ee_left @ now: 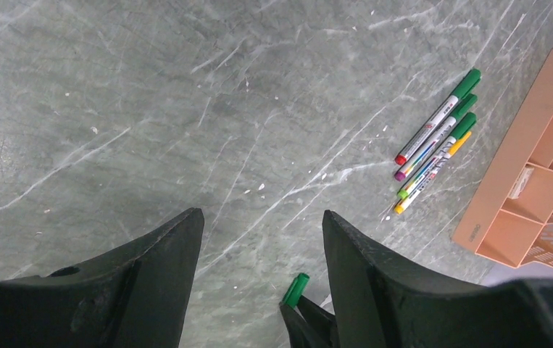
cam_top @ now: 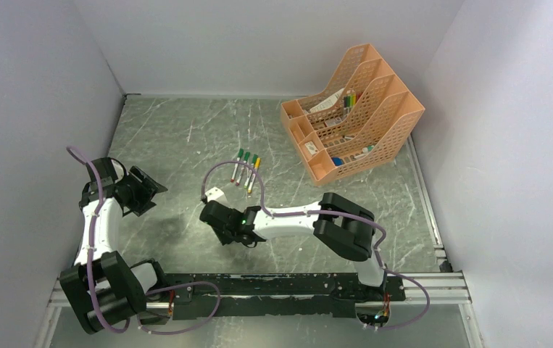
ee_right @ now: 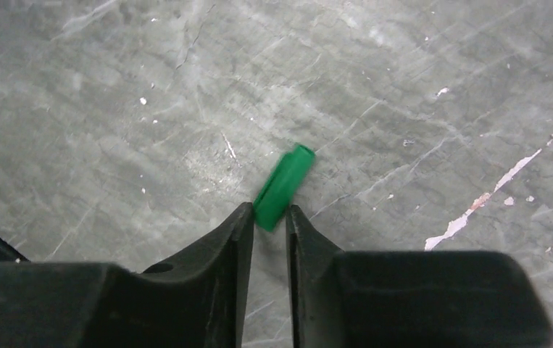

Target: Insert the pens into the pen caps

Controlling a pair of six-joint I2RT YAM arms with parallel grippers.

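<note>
My right hand (ee_right: 268,217) pinches the green cap (ee_right: 283,187) by one end; I judge the rest stays free for a pen. My left hand (ee_left: 262,232) is spread, empty. The pens (cam_top: 246,167) lie between cap and orange organizer (cam_top: 396,123).

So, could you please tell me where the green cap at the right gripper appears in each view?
Top external: not visible; the right gripper covers that spot.
Left wrist: the green cap sits bottom centre, poking out of that gripper.
Right wrist: centre, pinched between the fingertips.
Shared landmark: the right gripper.
</note>
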